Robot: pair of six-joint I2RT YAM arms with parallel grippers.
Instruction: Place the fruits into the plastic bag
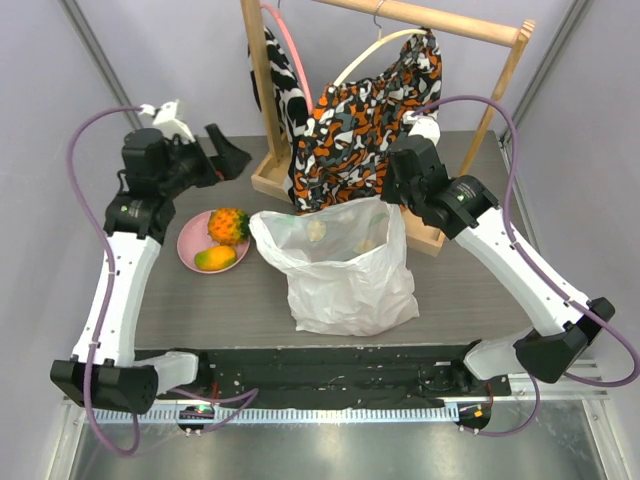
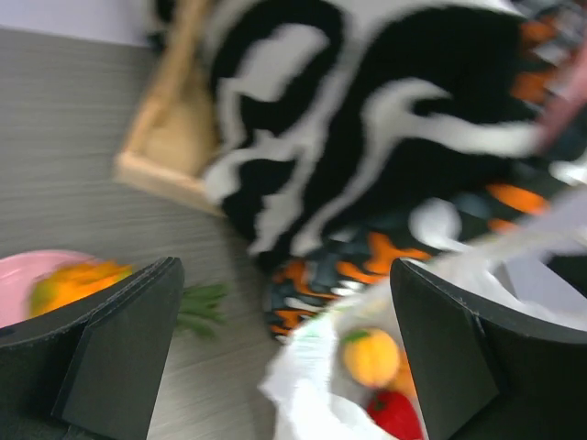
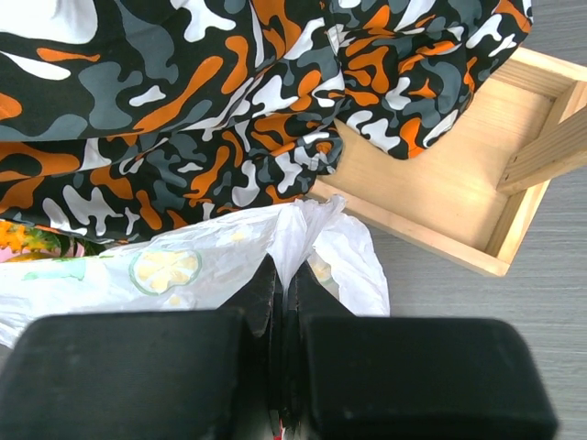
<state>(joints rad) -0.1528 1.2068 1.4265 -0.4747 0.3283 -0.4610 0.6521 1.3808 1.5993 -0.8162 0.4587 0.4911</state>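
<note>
The white plastic bag [image 1: 345,268] stands in the middle of the table with its mouth held open. My right gripper [image 1: 393,204] is shut on the bag's right rim [image 3: 303,229], seen pinched between its jaws [image 3: 282,275]. My left gripper [image 1: 222,160] is open and empty, raised behind the pink plate. In the blurred left wrist view my left gripper [image 2: 284,353] looks down at a yellow-orange round fruit [image 2: 371,357] and a red fruit [image 2: 396,414] inside the bag. An orange pineapple [image 1: 228,225] and a yellow-green mango [image 1: 218,258] lie on the plate.
The pink plate [image 1: 187,240] sits left of the bag. A wooden rack [image 1: 272,178] at the back holds the orange-black-white patterned cloth [image 1: 365,120], which hangs right behind the bag. The rack's base tray [image 3: 459,192] lies just beyond my right gripper.
</note>
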